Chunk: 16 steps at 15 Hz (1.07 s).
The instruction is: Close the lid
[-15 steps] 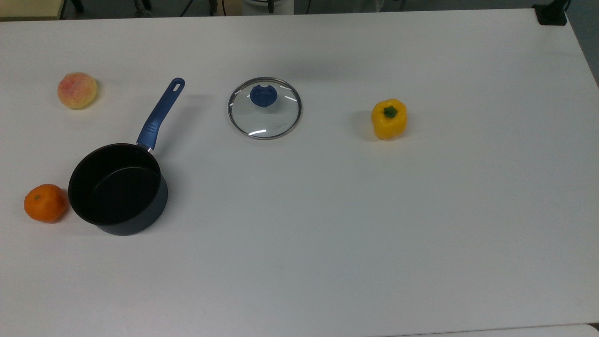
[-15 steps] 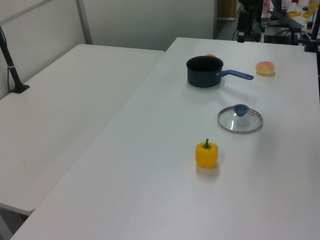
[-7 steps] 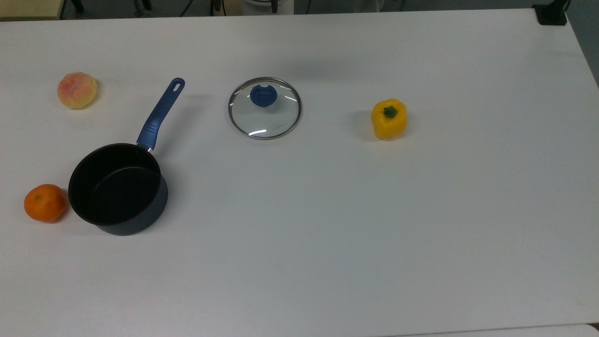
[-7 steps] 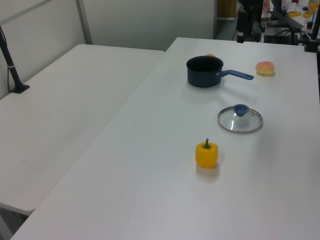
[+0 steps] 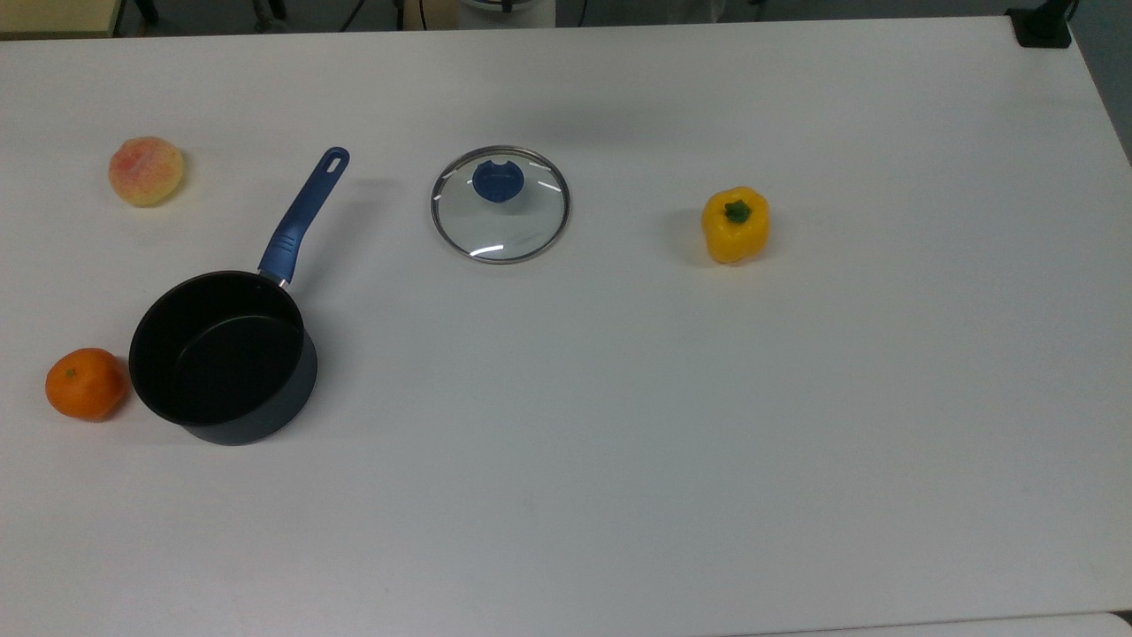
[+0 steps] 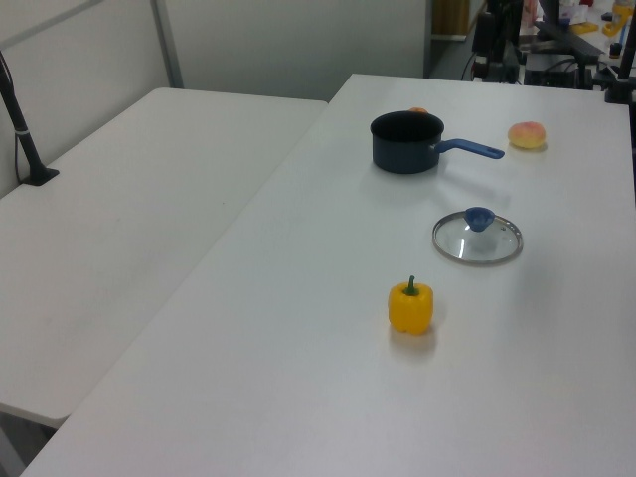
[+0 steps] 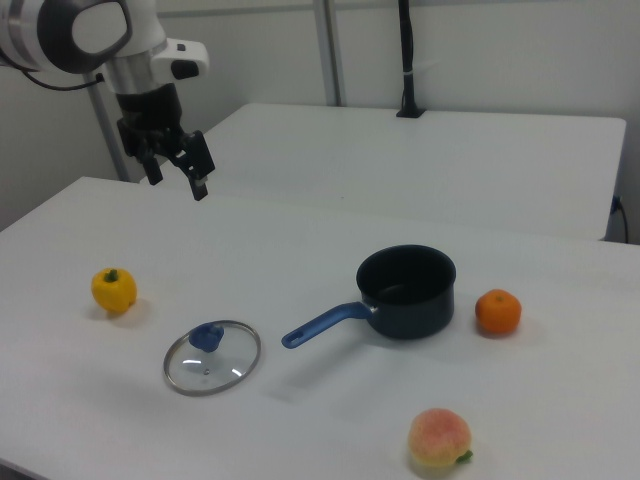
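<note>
While the gripper (image 7: 173, 168) hangs high above the white table (image 5: 707, 398) with fingers spread and empty, the lid (image 5: 500, 204) lies flat below it, apart from the one open saucepan (image 5: 223, 356). One yellow pepper (image 5: 736, 224), one orange (image 5: 85, 383) close beside the pan, and one peach (image 5: 146, 170) surround them.

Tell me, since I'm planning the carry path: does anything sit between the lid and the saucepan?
Nothing visible does. The lid lies flat on the table, and bare tabletop separates it from the open saucepan. Only the saucepan's own blue handle points into that gap. The pepper, peach and orange lie off that line.
</note>
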### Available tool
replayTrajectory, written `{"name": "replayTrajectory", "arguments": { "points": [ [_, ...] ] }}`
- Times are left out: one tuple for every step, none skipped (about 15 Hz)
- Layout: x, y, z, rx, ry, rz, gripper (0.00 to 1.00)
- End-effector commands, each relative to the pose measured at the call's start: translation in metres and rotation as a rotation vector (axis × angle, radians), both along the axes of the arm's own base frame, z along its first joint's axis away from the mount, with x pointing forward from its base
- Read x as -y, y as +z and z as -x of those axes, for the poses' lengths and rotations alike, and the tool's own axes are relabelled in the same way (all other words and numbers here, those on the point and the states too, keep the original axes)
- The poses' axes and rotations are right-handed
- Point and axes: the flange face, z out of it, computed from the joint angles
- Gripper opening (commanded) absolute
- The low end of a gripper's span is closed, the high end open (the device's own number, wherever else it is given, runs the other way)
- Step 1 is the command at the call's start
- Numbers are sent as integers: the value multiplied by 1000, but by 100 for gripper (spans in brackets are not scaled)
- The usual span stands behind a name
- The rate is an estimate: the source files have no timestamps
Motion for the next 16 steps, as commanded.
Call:
{"name": "replayTrajectory", "arguments": {
  "points": [
    [30, 4, 4, 13, -78, -8, 100],
    [38, 5, 1, 32, -96, -7, 100],
    [50, 5, -2, 50, -129, -7, 100],
    [59, 3, -6, 62, -166, -4, 100],
    [71, 2, -10, 85, -207, 1, 100],
    [84, -1, -14, 104, -239, 5, 100],
    [94, -5, -18, 114, -258, 5, 100],
    [105, -13, -24, 121, -277, 8, 100],
    [112, -19, -29, 130, -288, 15, 100],
    [117, -26, -35, 141, -292, 31, 100],
    [122, -43, -45, 141, -291, 56, 100],
    [130, -53, -51, 140, -300, 71, 100],
    [136, -64, -57, 145, -304, 83, 100],
    [139, -75, -64, 155, -306, 93, 100],
    [141, -84, -69, 160, -307, 97, 100],
    [145, -93, -71, 161, -307, 104, 100]
  ]
}}
